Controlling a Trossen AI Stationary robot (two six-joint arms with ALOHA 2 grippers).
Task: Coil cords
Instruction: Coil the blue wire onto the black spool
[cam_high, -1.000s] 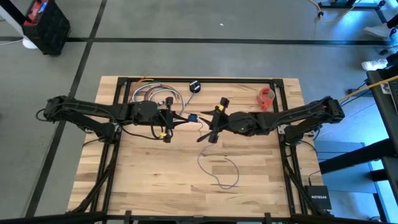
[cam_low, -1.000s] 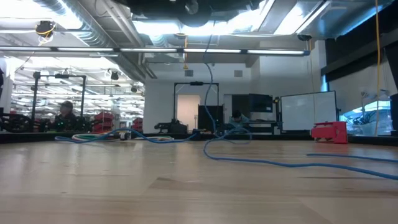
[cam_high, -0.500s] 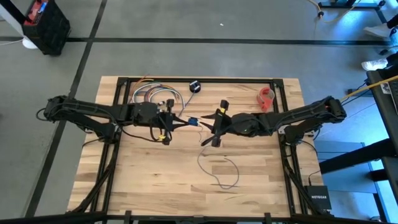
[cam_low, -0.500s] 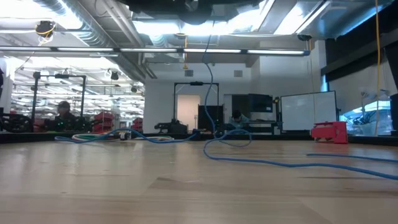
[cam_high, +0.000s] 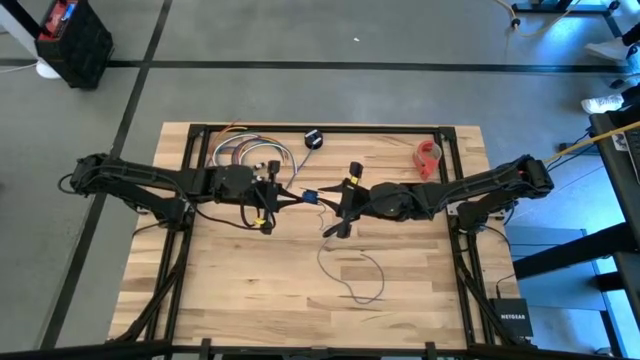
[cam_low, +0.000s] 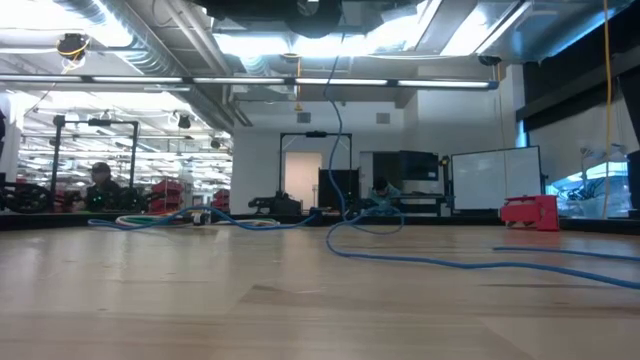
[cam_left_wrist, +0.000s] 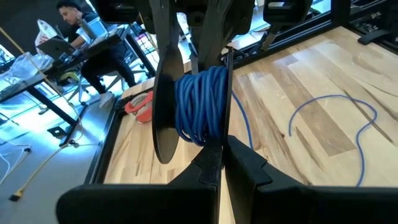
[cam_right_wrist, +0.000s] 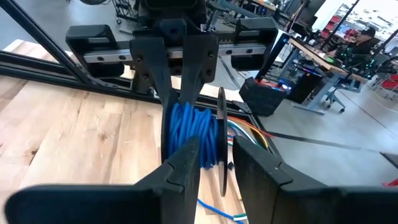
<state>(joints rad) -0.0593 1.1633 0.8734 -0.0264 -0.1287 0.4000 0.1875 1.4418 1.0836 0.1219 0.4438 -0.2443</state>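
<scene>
Now both arms meet above mid-table; the left gripper (cam_high: 296, 196) is clamped shut on a black round-flanged spool (cam_left_wrist: 163, 93) already wound with thin blue cord (cam_left_wrist: 200, 104); the right gripper (cam_right_wrist: 214, 155) faces it, its fingers spread either side of the spool rim, gripping nothing I can confirm; a good share looks coiled, yet a long loose tail of cord (cam_high: 352, 275) lies looping on the pale wooden tabletop (cam_high: 240, 290) nearer the front edge, so plenty of winding remains, I'd judge.
</scene>
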